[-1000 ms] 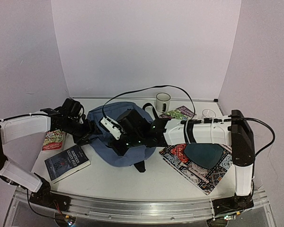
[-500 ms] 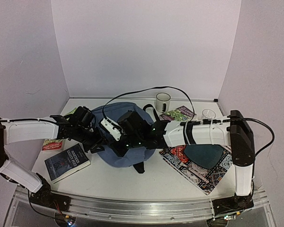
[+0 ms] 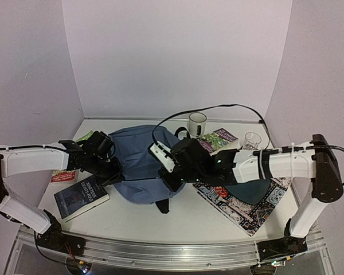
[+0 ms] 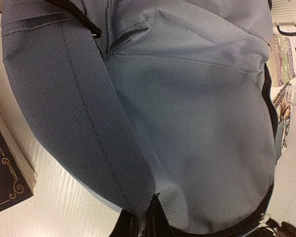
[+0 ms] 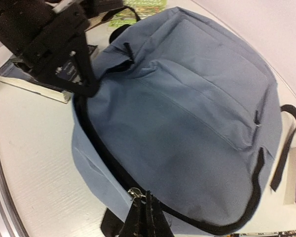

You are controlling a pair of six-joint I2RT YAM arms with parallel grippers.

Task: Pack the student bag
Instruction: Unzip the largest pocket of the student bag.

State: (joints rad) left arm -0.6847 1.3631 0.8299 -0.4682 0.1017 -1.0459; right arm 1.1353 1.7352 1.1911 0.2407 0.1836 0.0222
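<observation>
Right hand [image 5: 144, 213] pinching zipper pull [image 5: 134, 192] | left hand [image 5: 89, 86] pinching student bag [image 5: 187, 123] rim | bag interior hidden

We are viewing a robotics lab cell: plain walls [image 3: 178, 57] enclosing a white table [image 3: 160, 223] with an aluminium rail [image 3: 160, 252].
</observation>
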